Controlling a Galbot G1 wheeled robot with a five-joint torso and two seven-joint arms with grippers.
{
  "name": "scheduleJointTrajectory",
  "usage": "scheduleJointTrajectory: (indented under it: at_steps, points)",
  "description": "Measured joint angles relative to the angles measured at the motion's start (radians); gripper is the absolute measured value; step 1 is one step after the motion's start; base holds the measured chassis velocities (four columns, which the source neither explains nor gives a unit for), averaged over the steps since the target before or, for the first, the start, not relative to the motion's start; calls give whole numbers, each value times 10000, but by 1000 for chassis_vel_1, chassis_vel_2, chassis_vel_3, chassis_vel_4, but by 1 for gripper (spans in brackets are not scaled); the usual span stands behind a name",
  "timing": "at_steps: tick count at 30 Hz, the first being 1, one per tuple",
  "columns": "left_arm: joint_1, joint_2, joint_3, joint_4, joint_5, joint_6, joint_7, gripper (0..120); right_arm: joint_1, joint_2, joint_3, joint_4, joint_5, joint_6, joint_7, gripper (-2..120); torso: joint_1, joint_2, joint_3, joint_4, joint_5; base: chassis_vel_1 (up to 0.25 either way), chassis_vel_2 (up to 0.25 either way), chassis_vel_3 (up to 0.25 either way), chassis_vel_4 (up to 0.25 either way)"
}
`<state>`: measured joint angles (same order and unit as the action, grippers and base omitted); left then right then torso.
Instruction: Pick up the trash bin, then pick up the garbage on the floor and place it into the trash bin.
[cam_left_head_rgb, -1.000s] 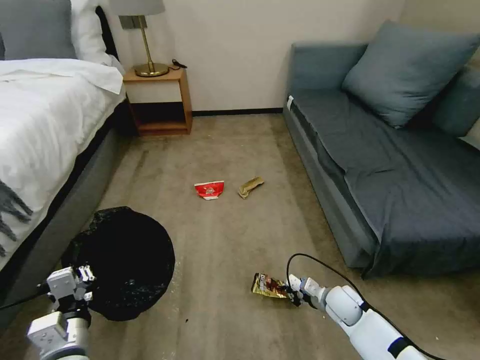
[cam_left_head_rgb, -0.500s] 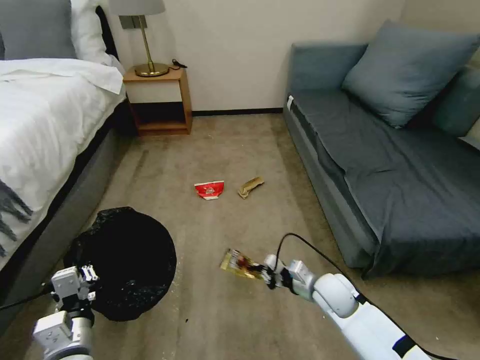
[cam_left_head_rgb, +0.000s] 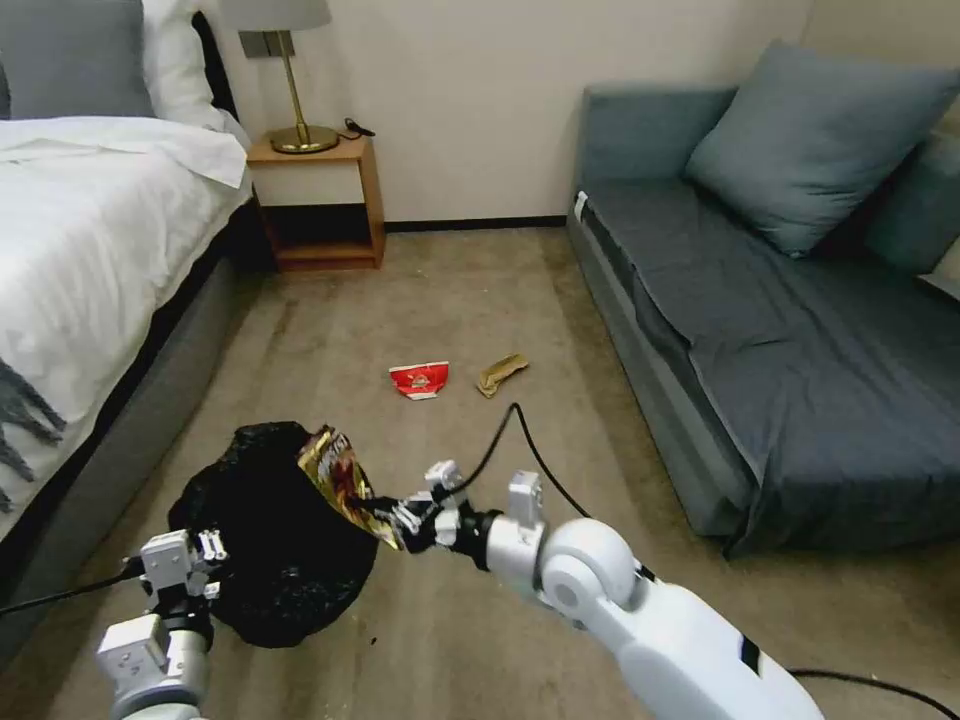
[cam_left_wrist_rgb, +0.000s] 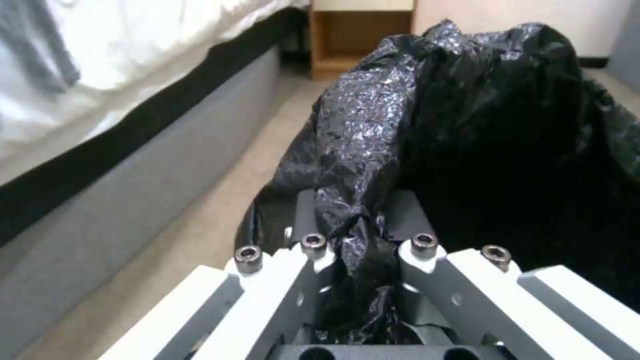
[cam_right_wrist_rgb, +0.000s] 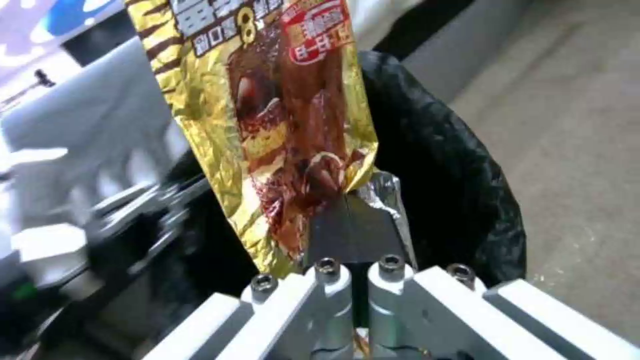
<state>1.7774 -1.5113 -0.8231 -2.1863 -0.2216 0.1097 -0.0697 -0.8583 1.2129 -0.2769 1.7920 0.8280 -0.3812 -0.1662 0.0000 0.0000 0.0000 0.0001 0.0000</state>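
right gripper (cam_left_head_rgb: 400, 515): jaws pinching snack wrapper (cam_left_head_rgb: 340, 478) over trash bin (cam_left_head_rgb: 270, 540) | left gripper (cam_left_head_rgb: 205, 560): jaws pinching bin liner (cam_left_wrist_rgb: 373, 150)

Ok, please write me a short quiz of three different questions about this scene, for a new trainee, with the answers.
1. True or false: the right gripper holds a snack wrapper over the trash bin.
2. What does the left gripper grip?
A. the bin's bag liner
B. a pillow
C. a lamp
3. Fill in: two litter pieces lie on the floor, a red-and-white bag and a ____ scrap.

Key: 1 true; 2 A; 3 tan.
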Motion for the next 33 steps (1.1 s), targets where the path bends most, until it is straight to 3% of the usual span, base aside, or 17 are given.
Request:
scheduleJointTrajectory:
  at_steps: [7, 24, 33]
  points:
    - [-40, -66, 3, -63, -88, -77, 176, 7, 263, 511, -387, -901, -637, 330, 278, 0, 0, 0, 0, 0, 0, 0, 0, 0, 0]
    - [-76, -278, 51, -111, -176, -237, 450, 7, 97, 913, -1123, -1177, -1932, 667, 853, 3, 0, 0, 0, -2, 0, 0, 0, 0, 0]
    - [-233, -302, 33, 71, -129, -272, 402, 7, -71, 639, -1142, -1172, -2552, 1099, 885, 36, 0, 0, 0, -1, 0, 0, 0, 0, 0]
